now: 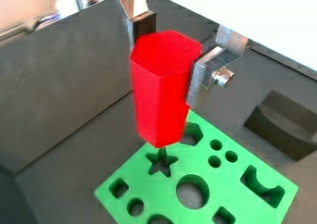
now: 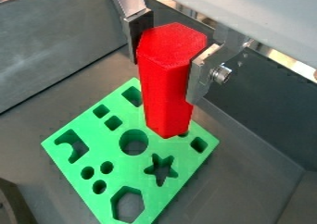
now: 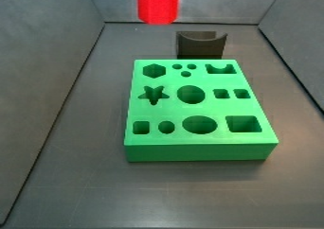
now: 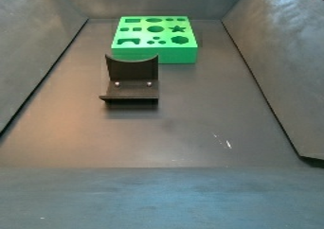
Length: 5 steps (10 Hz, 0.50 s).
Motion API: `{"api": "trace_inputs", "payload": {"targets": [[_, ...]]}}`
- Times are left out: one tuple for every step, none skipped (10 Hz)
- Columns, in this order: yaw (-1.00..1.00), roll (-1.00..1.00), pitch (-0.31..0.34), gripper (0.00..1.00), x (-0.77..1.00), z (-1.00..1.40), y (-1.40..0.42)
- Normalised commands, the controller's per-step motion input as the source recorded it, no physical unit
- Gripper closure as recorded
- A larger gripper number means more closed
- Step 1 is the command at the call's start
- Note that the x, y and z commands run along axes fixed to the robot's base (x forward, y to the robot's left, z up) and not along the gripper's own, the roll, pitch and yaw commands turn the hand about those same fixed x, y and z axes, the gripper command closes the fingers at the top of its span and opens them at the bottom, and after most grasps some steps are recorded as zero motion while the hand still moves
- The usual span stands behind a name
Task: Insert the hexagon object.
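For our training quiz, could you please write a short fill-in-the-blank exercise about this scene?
1. The gripper is shut on the ___ hexagon object.
2. The green block lies on the floor; the peg hangs ___ it.
3. Beside the block stands a dark grey curved ___.
4. The star-shaped hole is ___.

Missing words: red; above; holder; empty

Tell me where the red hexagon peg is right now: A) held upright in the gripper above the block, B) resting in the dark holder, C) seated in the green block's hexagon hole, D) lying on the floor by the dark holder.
A: in both wrist views the gripper clamps the hexagon object upright, clear above the green block.
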Motion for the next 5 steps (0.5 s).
{"api": "trace_inputs", "payload": {"targets": [[-1.00,0.17,0.000,1.00,0.00,-0.77,0.00],[-1.00,0.17,0.000,1.00,0.00,-0.76,0.00],[-1.00,0.18,0.000,1.00,0.00,-0.77,0.00],[-1.00,0.18,0.000,1.00,0.00,-0.76,0.00],[-0.69,0.19,0.000,1.00,0.01,-0.79,0.22]]}}
